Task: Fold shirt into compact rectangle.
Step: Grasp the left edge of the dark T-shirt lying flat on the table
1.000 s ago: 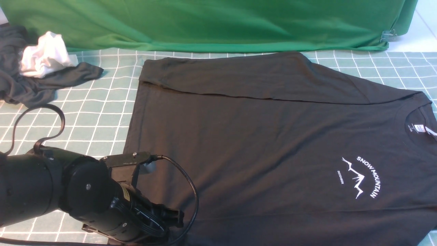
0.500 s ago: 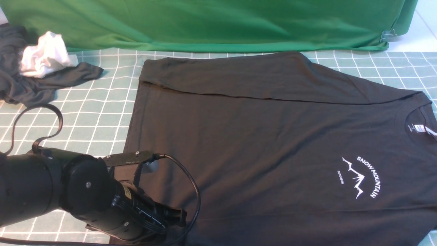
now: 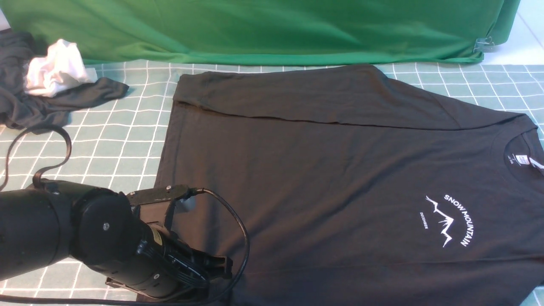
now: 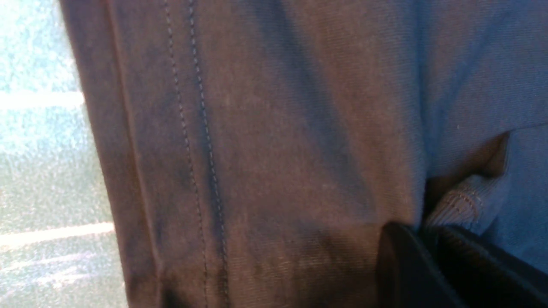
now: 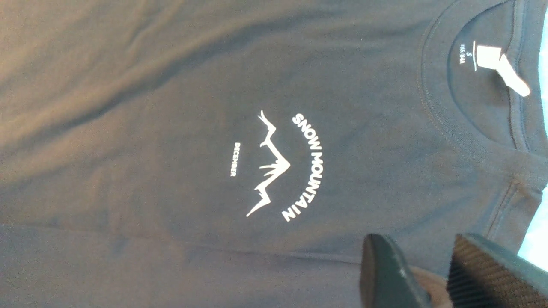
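Shirt (image 3: 323, 178) flat on the checked mat (image 3: 119, 140), filling the middle and right of your view: hem to the left, collar to the right, far sleeve (image 3: 318, 97) already laid in over the body. It's soft, light jersey, so expect it to drape and drag rather than hold a line. Take it at the stitched edges, the hem corner and the shoulder seam, where doubled cloth gives the fingers something to bite.

Your left gripper (image 4: 428, 239) is down at the near hem corner. Its jaws are close together with a ribbed cuff (image 4: 458, 203) bunched right at the gap, but you can't tell whether it's pinched.

Your right gripper (image 5: 436, 273) hangs well above the shirt, its camera looking down on the chest print and collar. The jaws stand apart with a bit of cloth showing between them, but they aren't gripping it.

Chest print (image 5: 282, 167): a white mountain outline, "SNOW MOUNTAIN" arched beside it, "DECEMBER" small on the other side.

Neck label (image 5: 496, 68): white, with a printed "S" next to it and finer type too small to read.
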